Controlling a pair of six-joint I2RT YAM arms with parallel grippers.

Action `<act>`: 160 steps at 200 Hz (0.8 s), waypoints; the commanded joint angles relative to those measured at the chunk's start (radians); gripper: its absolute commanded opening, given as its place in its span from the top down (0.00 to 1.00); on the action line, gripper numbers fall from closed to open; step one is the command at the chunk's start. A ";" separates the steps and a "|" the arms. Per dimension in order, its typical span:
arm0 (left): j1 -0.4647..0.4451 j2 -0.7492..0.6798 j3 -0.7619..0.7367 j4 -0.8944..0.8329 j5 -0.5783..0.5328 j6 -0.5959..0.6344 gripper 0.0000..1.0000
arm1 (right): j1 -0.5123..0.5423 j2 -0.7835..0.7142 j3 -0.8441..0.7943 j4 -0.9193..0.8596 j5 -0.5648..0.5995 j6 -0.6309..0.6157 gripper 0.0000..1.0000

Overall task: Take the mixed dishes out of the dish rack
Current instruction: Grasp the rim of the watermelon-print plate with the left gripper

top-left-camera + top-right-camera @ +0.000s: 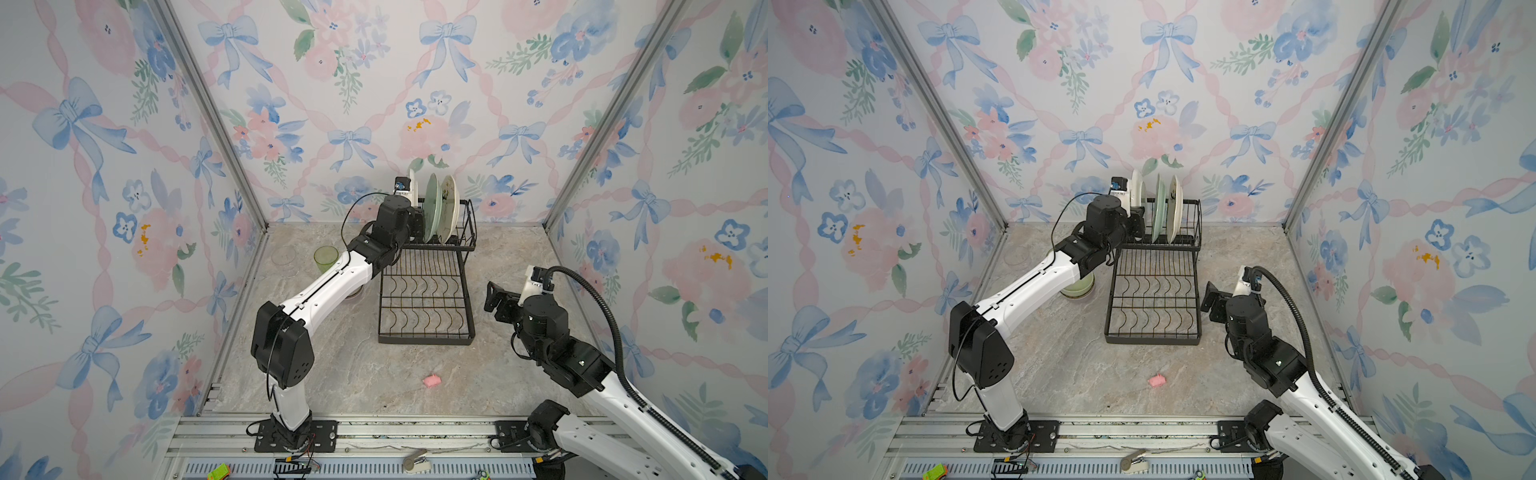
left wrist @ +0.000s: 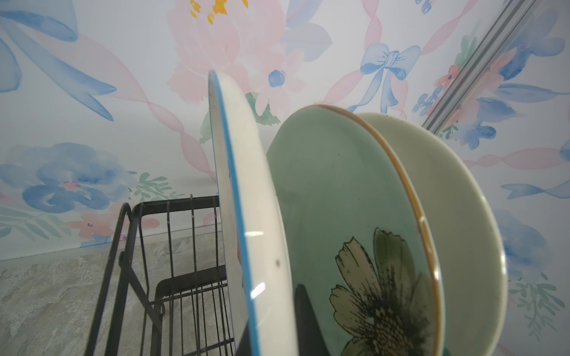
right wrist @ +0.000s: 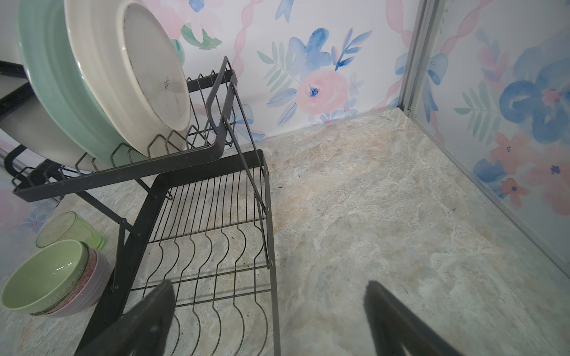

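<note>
Pinching white plate (image 2: 256,215) with left gripper (image 2: 271,333), upper tier of dish rack (image 1: 426,340), frame centre. Holding right gripper (image 3: 271,323) spread wide, right of lower tier.

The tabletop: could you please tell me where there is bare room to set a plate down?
Widest bare patch: right of the dish rack, up to the rear wall, beyond the right gripper. Also free: in front of the rack, apart from the pink lump. Crowded: left of the rack, with green tumbler, clear glass, stacked bowls and the left arm.
</note>
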 commanded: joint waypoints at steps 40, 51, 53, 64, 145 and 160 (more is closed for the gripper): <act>-0.014 -0.006 0.100 0.040 0.008 0.034 1.00 | -0.018 -0.015 0.029 -0.055 0.036 -0.005 0.03; -0.017 -0.002 0.110 0.038 0.006 0.039 1.00 | -0.018 -0.020 0.030 -0.058 0.036 -0.006 0.03; -0.018 -0.001 0.111 0.038 0.004 0.039 1.00 | -0.018 -0.021 0.030 -0.060 0.037 -0.005 0.03; -0.022 0.002 0.119 0.039 -0.008 0.046 1.00 | -0.019 -0.028 0.030 -0.062 0.038 -0.004 0.03; -0.026 -0.005 0.165 0.053 -0.059 0.100 1.00 | -0.021 -0.060 0.010 -0.071 0.039 0.001 0.03; -0.026 -0.015 0.165 0.068 -0.062 0.108 1.00 | -0.021 -0.061 0.009 -0.072 0.041 0.001 0.03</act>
